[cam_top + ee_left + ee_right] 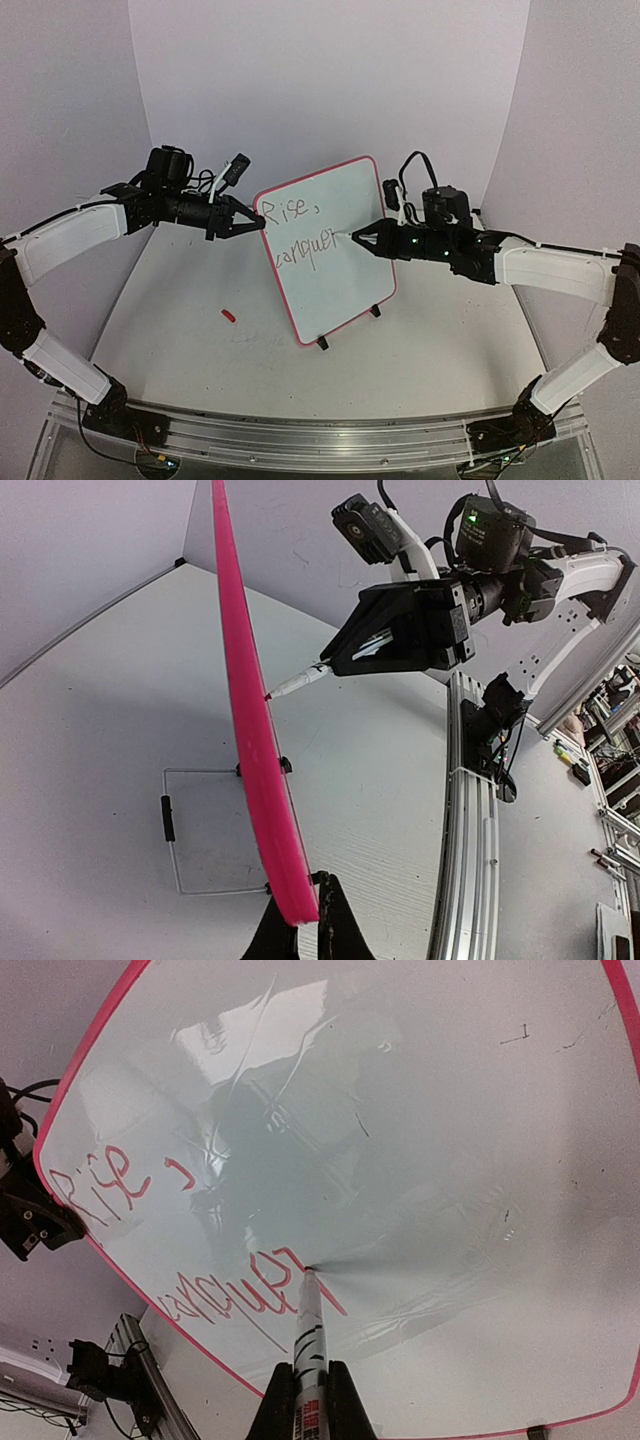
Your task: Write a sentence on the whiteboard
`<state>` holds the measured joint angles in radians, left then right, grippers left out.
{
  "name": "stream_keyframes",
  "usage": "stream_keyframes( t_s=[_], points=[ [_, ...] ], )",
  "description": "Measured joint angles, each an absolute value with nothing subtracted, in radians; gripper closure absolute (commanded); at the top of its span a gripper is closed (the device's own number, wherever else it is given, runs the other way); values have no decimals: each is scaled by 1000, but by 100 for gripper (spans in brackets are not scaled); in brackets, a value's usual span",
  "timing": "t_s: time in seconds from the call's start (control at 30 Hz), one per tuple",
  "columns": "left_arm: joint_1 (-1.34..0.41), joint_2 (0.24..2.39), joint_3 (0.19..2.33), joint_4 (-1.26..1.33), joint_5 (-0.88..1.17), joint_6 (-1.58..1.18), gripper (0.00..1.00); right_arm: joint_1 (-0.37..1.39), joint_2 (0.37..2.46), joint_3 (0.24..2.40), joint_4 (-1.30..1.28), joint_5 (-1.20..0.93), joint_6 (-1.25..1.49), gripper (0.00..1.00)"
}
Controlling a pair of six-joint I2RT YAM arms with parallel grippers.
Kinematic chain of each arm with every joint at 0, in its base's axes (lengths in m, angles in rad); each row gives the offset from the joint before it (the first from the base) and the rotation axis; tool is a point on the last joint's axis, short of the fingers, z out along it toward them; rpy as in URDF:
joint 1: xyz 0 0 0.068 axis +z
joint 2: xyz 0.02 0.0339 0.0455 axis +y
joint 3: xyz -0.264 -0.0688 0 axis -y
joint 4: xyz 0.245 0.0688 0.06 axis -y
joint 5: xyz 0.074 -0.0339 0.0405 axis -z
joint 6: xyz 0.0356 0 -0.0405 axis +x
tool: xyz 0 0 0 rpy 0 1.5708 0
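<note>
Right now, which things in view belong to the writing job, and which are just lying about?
In use: whiteboard, held by left end effector; sentence; marker in right end effector.
Lying about: small red piece on the table.

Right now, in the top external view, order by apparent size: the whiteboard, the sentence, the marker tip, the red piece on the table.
1. whiteboard
2. sentence
3. marker tip and red piece: both tiny, too alike to rank

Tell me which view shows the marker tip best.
Right wrist: the marker tip meets the whiteboard face beside the lettering. Left wrist shows it side-on against the board's red edge; top external shows it small.
</note>
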<state>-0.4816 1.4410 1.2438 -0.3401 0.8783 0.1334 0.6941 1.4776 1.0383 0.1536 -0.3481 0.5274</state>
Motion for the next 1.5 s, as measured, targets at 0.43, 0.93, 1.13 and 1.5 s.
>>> stream_keyframes(
  t_s=[0.43,0.93,1.13,1.5],
  points=[
    [-482,1441,1244,-340,876,133,100,694,1477,1038,157,-312,529,100],
    [-484,1440,1244,-340,879,134,100,691,1377,1029,133,-379,507,100],
    [-484,1440,1244,-340,879,134,100,686,1284,1029,39,-423,456,100],
    [-486,1440,1244,-340,878,135,100,615,1281,1028,-33,-520,398,100]
  ],
)
